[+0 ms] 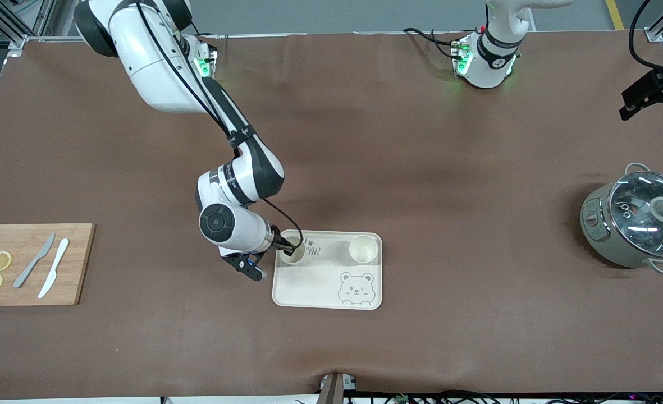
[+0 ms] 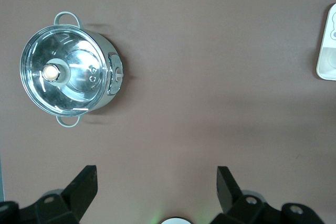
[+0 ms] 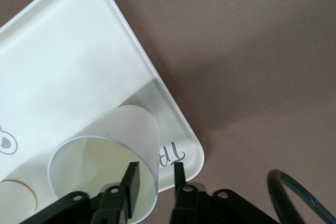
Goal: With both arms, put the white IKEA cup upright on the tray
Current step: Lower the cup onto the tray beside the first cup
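We see the right gripper (image 3: 155,174) opening around the rim of a cup (image 1: 292,251) upright on the tray (image 1: 320,286) — lifting away unreleased could tip it. The left gripper (image 2: 157,184) waits, released, over bare desk (image 2: 210,77).

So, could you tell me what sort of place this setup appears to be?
Probably a robotics lab staged as a kitchen: two arms bolted to a brown-covered table, aluminium framing at its corners, and props such as a lidded pot and a cutting board with lemon slices.
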`<action>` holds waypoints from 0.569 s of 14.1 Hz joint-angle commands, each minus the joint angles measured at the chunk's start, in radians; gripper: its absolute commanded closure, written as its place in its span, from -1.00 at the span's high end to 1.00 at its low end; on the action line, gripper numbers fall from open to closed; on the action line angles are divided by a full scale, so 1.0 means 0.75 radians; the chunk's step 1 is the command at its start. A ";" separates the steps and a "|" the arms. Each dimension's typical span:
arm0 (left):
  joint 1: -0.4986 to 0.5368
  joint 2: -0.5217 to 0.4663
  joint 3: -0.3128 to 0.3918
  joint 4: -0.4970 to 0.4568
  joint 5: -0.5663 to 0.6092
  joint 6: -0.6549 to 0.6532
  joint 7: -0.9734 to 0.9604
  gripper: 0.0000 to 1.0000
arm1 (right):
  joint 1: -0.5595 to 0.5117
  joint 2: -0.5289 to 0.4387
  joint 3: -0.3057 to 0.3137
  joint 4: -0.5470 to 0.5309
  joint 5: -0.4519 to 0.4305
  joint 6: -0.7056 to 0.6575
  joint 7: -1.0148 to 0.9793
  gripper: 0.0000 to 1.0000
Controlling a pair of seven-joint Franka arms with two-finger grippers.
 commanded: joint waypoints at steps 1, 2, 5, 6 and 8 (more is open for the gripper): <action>-0.007 -0.023 0.012 -0.010 -0.021 0.011 0.015 1.00 | 0.006 -0.018 -0.019 -0.009 0.006 -0.020 0.005 1.00; -0.009 -0.023 0.012 -0.010 -0.021 0.011 0.015 1.00 | 0.000 -0.034 -0.019 0.006 0.004 -0.071 0.001 1.00; -0.017 -0.007 0.010 -0.010 -0.021 0.023 0.015 1.00 | -0.043 -0.055 -0.021 0.081 0.022 -0.200 -0.012 1.00; -0.019 -0.007 0.007 -0.012 -0.021 0.030 0.015 1.00 | -0.081 -0.055 -0.006 0.092 0.026 -0.231 -0.012 1.00; -0.019 -0.005 -0.003 -0.010 -0.021 0.032 0.025 1.00 | -0.122 -0.069 -0.002 0.130 0.057 -0.282 -0.012 1.00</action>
